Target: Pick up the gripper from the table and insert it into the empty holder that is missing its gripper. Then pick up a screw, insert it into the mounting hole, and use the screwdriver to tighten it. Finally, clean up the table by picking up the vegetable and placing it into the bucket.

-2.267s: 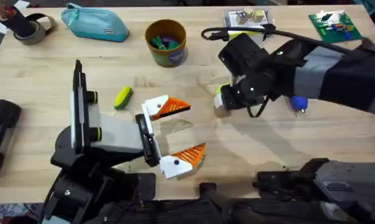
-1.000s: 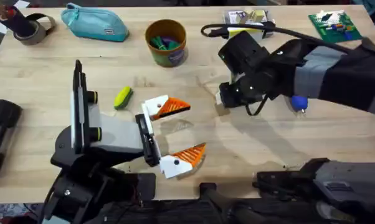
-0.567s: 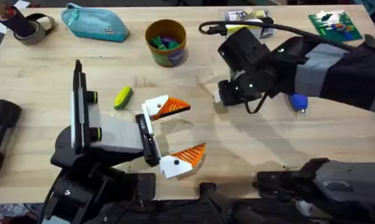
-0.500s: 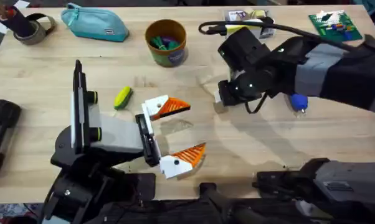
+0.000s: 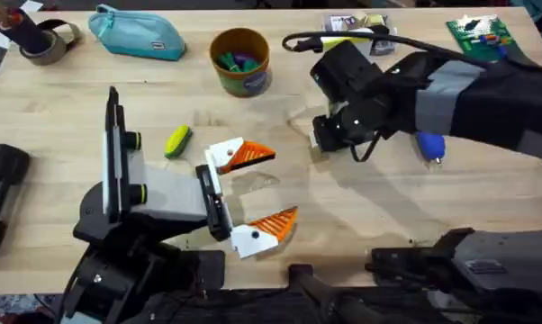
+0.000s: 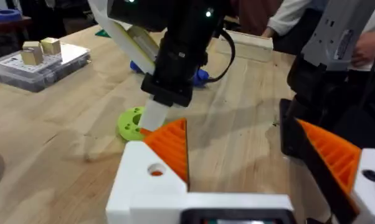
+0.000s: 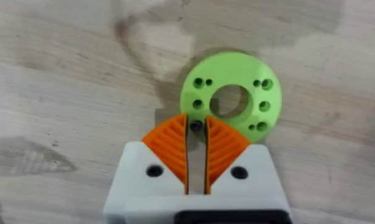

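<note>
Table (image 5: 361, 225): pale wood, taking most of the overhead frame.

Right arm (image 5: 487, 94): dark and grey, enters from the right edge and reaches to centre-right, wrist pointed down at the tabletop. Right gripper (image 7: 197, 134) has its orange pads nearly together, a narrow slit between them and a small dark thing in that slit; cannot tell what it is, or whether it is clamped. The tips sit at the edge of the green disc (image 7: 232, 101), which lies flat on the wood with a centre hole and small holes round it. In the left wrist view the same gripper (image 6: 156, 115) stands upright over the disc (image 6: 131, 122).

Left arm (image 5: 136, 193): lower left of the overhead frame, white body lying low. Left gripper (image 5: 257, 193) has its jaws wide apart, one orange pad (image 5: 251, 156) above and one below, nothing between them.

Pouch (image 5: 136, 34): teal, upper left, lying flat.

Bucket (image 5: 240, 61): tan-yellow, upright, top centre-left, well apart from both grippers; coloured bits inside, too small to name.

Tape roll (image 5: 50, 40): far upper left corner.

Screwdriver (image 5: 430, 144): blue end pokes out below the right arm at centre-right, metal tip down; most of it hidden under the arm.

Clear box (image 5: 356, 24): top centre-right, behind the right arm. Green board (image 5: 483, 36): upper right corner.

Corn (image 5: 176, 140): yellow-green, lying on the wood centre-left, just beside the left arm's black upright part, near the upper orange pad, not touching it.
</note>
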